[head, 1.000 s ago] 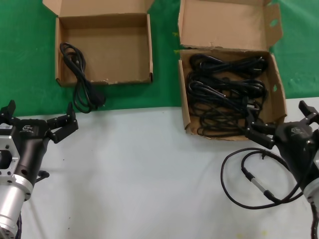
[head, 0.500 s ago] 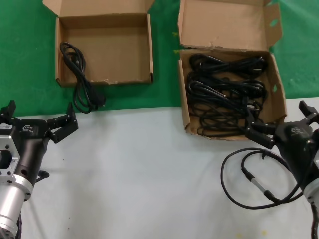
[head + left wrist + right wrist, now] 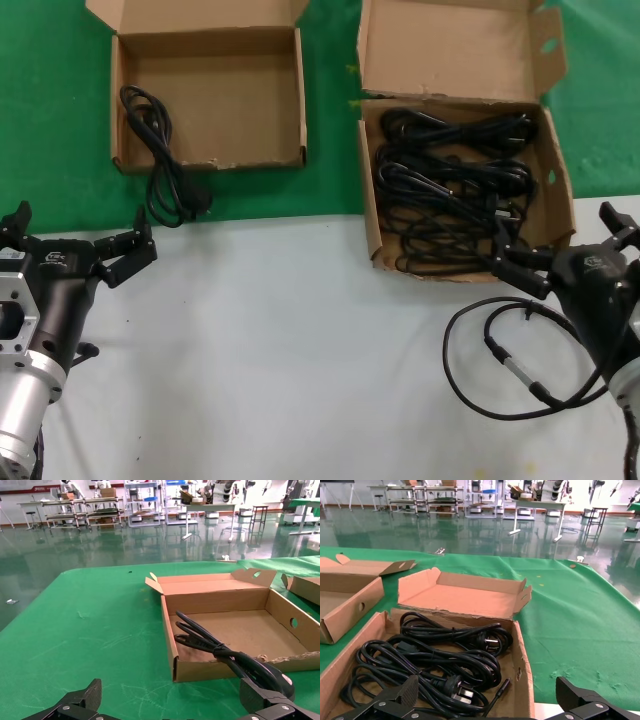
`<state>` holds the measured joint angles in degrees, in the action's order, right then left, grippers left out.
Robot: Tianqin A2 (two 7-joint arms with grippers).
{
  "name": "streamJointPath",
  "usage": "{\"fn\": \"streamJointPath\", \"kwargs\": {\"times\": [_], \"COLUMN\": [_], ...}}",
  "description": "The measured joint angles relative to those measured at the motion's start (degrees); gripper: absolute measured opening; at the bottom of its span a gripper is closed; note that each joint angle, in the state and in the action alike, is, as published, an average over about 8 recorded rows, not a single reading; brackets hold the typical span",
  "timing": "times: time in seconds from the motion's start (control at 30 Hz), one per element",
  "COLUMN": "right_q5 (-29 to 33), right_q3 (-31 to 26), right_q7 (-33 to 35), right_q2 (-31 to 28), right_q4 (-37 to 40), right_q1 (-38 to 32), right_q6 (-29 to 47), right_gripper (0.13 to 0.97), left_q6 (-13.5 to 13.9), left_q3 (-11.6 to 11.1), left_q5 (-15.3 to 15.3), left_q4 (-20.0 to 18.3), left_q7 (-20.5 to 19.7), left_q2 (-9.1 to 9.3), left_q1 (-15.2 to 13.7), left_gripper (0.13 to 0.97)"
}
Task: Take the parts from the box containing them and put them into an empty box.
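Green cloth (image 3: 330,180) — robot cable (image 3: 500,365) beside right gripper (image 3: 560,255).

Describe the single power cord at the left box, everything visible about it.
The power cord is thin, black and bundled in long loops. Its far end lies inside the box with the short lid flap, along the box's left wall; the rest drapes over the ragged front edge onto the green cloth, plug end outside. Neither gripper touches it.

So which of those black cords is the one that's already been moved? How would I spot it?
Look at the left cardboard box, the one with the short lid flap, on the green cloth. One bundled black cord lies in its left side, its plug end hanging over the ragged front edge. It lies alone; the other cords are piled in the right box.
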<state>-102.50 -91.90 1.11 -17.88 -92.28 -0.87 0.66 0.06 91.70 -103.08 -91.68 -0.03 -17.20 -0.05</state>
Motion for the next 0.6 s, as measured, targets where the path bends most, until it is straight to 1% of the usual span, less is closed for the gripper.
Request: {"fn": "streamJointPath", "kwargs": {"times": [0.6], "right_q5": [0.0], "right_q3": [0.0], "right_q7": [0.0], "right_q2": [0.0], "right_q4": [0.0], "right_q1": [0.0], "right_q6": [0.0], "right_gripper": [0.966], "left_q6": [0.0], "left_q3": [0.0], "left_q5": [0.0], "left_q4": [0.0], "left_q7": [0.0], "left_q2": [0.0], "left_q1": [0.0], "left_gripper": [0.966]}}
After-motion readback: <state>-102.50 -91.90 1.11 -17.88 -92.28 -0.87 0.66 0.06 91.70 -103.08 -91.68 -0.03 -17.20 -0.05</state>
